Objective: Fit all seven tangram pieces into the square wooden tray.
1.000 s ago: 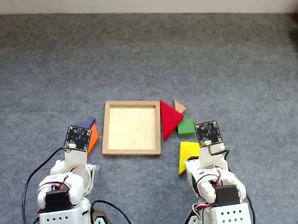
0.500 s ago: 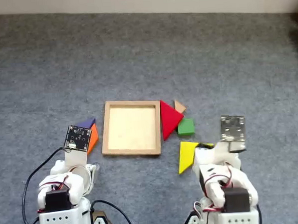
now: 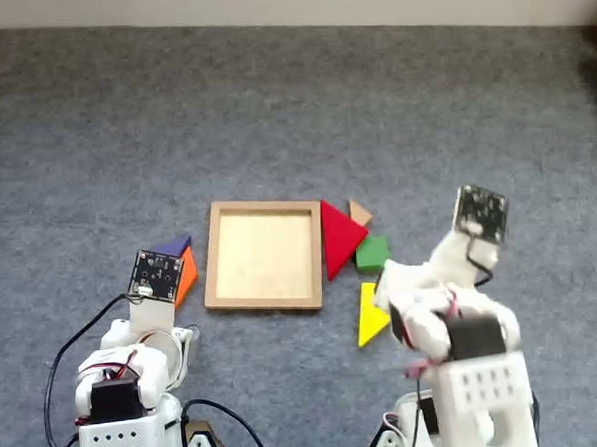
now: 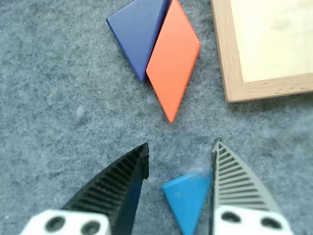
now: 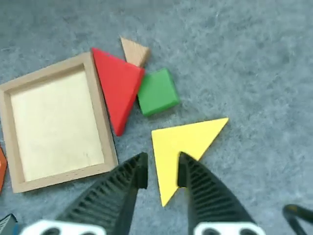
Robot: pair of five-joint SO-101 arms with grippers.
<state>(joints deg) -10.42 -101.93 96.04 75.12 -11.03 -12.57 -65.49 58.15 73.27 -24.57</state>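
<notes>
Hovering over yellow triangle [image 3: 371, 315], lower centre-right in high view, right pincer [image 5: 162, 164] barely parted, empty (likely lining up a grasp); straddling light-blue triangle [image 4: 188, 193], left pincer [image 4: 181, 147] released.

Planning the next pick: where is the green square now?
High view: the green square lies right of the wooden tray, against the red triangle, between the tan triangle and the yellow triangle.

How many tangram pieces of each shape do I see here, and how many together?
Triangles: 5 (dark blue, light blue, red, plain wood, yellow)
Squares: 1 (green)
Parallelograms: 1 (orange)
Total: 7, all outside the tray
</notes>
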